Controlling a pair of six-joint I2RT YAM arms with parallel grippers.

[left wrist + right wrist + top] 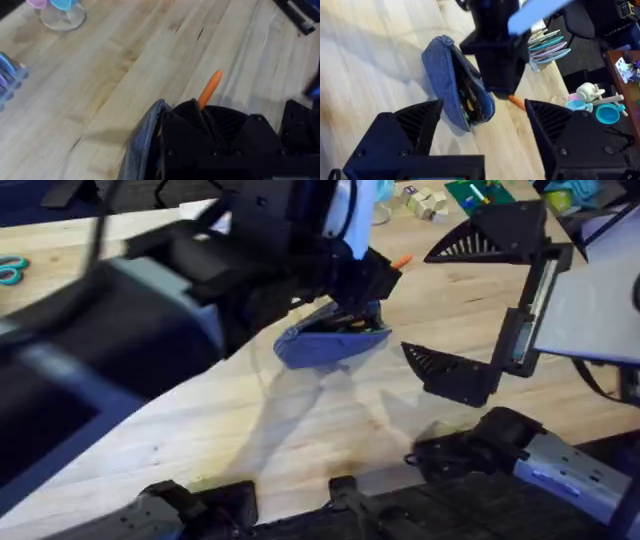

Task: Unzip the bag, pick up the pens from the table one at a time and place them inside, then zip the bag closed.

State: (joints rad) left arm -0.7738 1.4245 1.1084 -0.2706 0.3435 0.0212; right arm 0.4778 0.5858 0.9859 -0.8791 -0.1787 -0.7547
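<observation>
Left hand (pixel 365 280) pinches orange pen (pixel 210 89) just over the unzipped bag (pixel 330 342) mid-table (pixel 300 450); right hand (pixel 455 310) spread wide, empty, right of it. Pens already inside; drop this one, zipping left.

Bag (pixel 456 90): blue-grey denim, unzipped (contents seen inside), laid mid-table (pixel 250 430).
Pen (pixel 210 88): orange, angled beside the bag.

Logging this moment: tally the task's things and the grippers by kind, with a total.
Bag, unzipped, lying on the table: 1
Orange pen, held by the left gripper beside the bag: 1
Grippers: 2, the left gripper shut on the pen, the right gripper open
Total: 4
</observation>
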